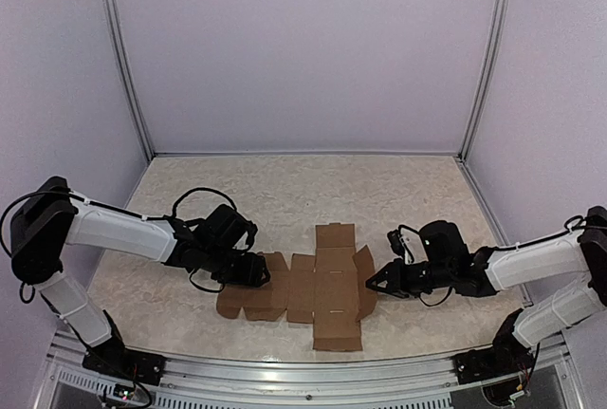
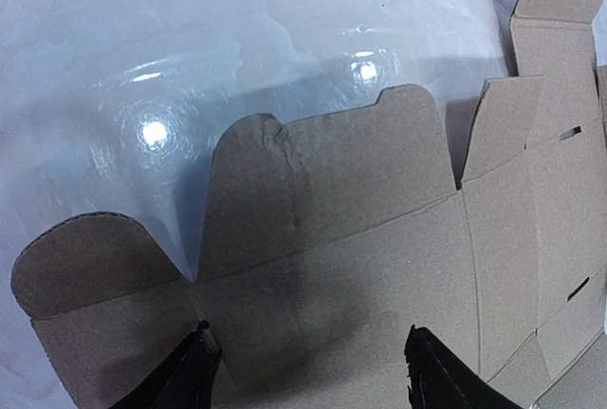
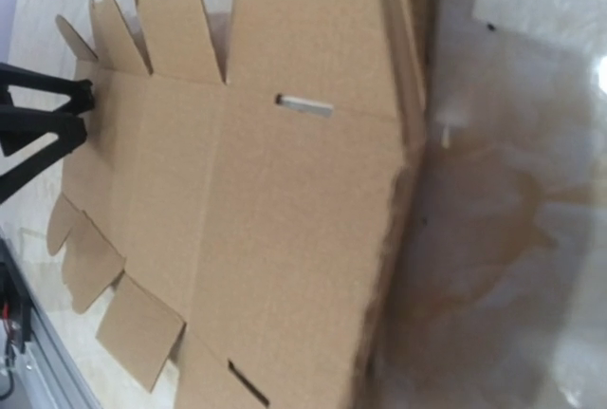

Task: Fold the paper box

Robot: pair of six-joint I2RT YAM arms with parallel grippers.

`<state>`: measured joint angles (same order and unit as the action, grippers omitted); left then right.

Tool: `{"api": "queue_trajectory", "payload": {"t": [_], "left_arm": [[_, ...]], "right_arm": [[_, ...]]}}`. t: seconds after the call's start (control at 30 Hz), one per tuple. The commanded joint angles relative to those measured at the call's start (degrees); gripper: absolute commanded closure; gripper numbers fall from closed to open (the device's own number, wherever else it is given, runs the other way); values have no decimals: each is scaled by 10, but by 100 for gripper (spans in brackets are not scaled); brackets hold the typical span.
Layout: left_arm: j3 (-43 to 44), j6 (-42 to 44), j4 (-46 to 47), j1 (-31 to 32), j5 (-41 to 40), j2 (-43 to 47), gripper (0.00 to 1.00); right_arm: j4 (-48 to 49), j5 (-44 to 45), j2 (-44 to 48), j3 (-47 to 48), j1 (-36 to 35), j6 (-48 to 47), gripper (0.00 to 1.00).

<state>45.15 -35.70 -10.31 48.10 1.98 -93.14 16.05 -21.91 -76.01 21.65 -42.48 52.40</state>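
two grippers bracket the paper box [image 1: 318,286], flat on the table [image 1: 285,191]. my left gripper [image 1: 254,271] hangs released over its 9 o'clock end; right gripper [image 1: 377,283] at the 3 o'clock flap [image 1: 364,271], grip i cannot tell. first fold, i judge: next, raise that flap.

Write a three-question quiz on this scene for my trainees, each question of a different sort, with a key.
1. True or false: the cardboard sheet is already folded into a closed box.
2. Choose one: the left arm reaches the sheet at A) its left end, B) its right end, C) its far flap.
3. Short answer: in the left wrist view, do the left arm's jaws stand apart or together?
Key: 1 false; 2 A; 3 apart.
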Motion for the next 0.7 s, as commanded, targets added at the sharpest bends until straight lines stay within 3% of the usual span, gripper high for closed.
{"api": "queue_trajectory", "payload": {"t": [0.0, 0.1, 0.2, 0.43, 0.67], "left_arm": [[-9, -4, -32, 10, 12, -19, 32], [-9, -4, -32, 11, 11, -19, 32], [-8, -5, -31, 12, 11, -17, 32], [-2, 0, -49, 12, -2, 1, 31], [35, 27, -128, 12, -53, 64, 22]], "right_arm": [[14, -3, -10, 11, -6, -1, 84], [19, -5, -12, 11, -6, -1, 89], [19, -8, -15, 13, -7, -2, 100], [-57, 11, 11, 41, -7, -41, 100], [-193, 48, 41, 120, -7, -122, 100]]}}
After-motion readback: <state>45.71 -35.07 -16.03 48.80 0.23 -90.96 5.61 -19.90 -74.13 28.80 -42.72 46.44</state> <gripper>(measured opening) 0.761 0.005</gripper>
